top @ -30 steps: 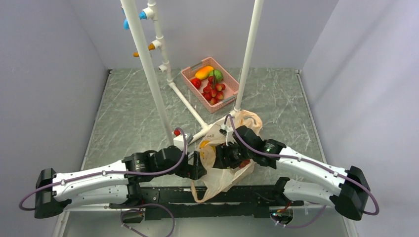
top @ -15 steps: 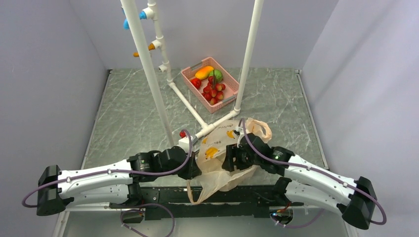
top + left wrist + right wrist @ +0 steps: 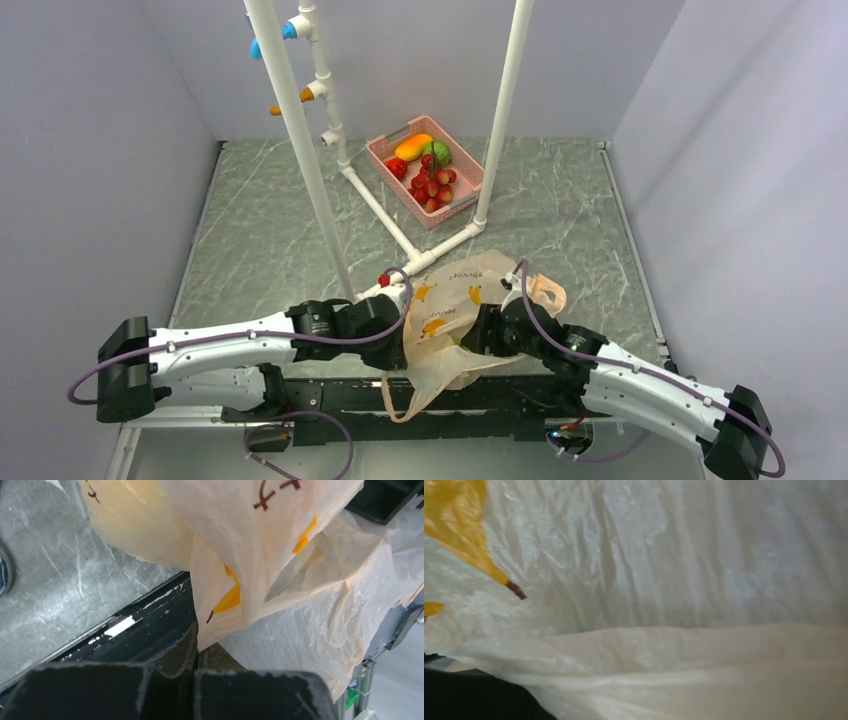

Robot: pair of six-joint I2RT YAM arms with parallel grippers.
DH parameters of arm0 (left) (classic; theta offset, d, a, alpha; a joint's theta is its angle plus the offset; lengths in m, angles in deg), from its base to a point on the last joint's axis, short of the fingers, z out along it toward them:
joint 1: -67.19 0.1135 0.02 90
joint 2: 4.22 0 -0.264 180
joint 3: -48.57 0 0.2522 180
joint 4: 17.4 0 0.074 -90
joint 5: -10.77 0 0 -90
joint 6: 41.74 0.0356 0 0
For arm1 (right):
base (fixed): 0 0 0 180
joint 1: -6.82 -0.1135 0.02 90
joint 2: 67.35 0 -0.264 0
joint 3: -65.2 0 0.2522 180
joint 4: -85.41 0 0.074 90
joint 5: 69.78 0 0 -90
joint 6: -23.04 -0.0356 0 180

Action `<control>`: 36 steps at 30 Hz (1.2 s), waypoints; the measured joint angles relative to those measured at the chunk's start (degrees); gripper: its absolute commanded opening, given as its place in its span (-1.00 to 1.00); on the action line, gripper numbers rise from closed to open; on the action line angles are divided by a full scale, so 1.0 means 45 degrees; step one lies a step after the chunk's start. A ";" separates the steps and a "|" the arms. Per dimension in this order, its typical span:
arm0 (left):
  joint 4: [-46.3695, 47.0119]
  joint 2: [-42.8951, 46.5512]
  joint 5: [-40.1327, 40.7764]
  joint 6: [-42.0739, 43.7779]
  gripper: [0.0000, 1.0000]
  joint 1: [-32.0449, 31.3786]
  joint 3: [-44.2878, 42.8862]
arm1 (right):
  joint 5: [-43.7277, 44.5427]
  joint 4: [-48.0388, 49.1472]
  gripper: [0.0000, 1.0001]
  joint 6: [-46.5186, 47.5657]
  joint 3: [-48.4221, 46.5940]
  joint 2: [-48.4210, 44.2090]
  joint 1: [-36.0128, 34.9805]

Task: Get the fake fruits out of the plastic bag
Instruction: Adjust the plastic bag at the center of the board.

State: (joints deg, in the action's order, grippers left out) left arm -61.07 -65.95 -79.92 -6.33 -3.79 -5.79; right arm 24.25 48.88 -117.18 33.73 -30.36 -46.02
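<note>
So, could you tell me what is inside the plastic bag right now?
Through the plastic bag film, the left wrist view shows one pale yellow rounded shape, probably a fruit. Anything else is hidden by the crinkled film.

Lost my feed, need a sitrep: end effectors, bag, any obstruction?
Left end effector shut on a fold of the plastic bag. Right end effector against bag film, state unclear. Yellowish bulge inside, likely a fake fruit. White pipe frame close behind.
</note>
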 measured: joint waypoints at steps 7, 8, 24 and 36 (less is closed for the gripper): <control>-0.0869 -0.0389 0.0126 -0.1817 -1.00 -0.0024 -0.0850 | -0.0374 -0.1161 0.40 -0.0952 0.0665 -0.1651 0.0000; -0.0937 -0.0389 0.0189 -0.1953 -1.00 -0.0024 -0.0952 | -0.0398 -0.1549 0.43 -0.0996 0.0491 -0.1807 0.0000; -0.3696 -0.2968 0.0923 -0.1705 -1.00 -0.0228 -0.4809 | 0.0340 -0.3988 0.15 0.1642 -0.6169 0.1647 0.0000; -0.3638 -0.3657 0.1355 -0.1224 -1.00 -0.0359 -0.5557 | 0.2089 -0.4532 0.29 0.1632 -0.5192 0.0816 0.0010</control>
State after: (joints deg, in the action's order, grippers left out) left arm -77.44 -82.41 -73.82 -11.84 -5.41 -30.80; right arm 33.65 28.49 -109.83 10.36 -26.69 -45.97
